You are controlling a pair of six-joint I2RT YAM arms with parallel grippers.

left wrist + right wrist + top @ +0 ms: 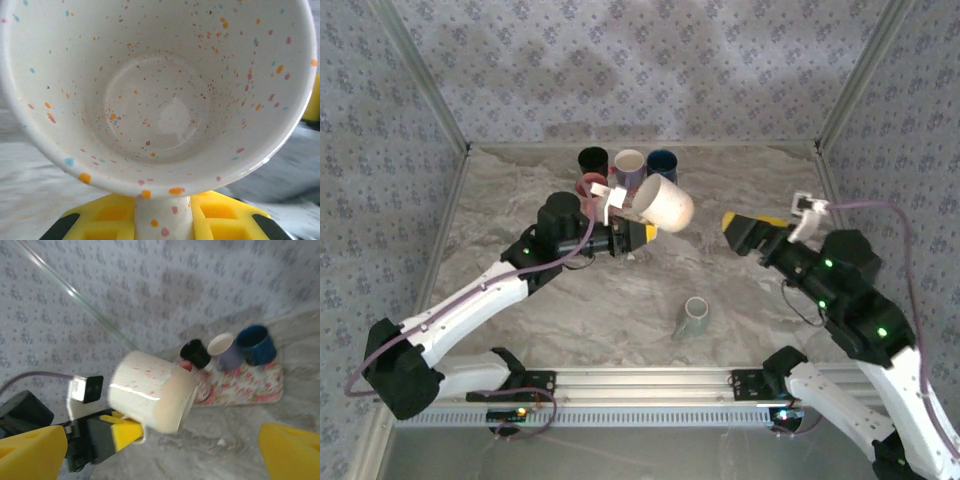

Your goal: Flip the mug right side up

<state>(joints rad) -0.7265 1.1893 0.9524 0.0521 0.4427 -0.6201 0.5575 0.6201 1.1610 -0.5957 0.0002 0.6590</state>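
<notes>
Holding speckled mug (pixel 665 203) sideways aloft, left claw (pixel 645 232) clamped; right claw (pixel 745 225) spread.

- In your left wrist view the mug (pixel 160 110) runs off the frame at 9, 12 and 3 o'clock.
- The left gripper (pixel 162 225) is cropped at 6 o'clock; you see just the tops of its yellow pads (pixel 220 225) beside the handle (pixel 161 210).
- The table (pixel 30 200) around them is a grey blur.
- In your right wrist view the right gripper (pixel 160 455) is two yellow fingertips (pixel 287 447) cut off at 7 and 5 o'clock.
- The red mug (pixel 184 365) is mostly hidden behind the mug; the floral tray (pixel 250 385) loses its 9 o'clock end there too.
- From above, the grey cup (pixel 695 318) at 6 o'clock of the mug is too small to tell how it lies.
</notes>
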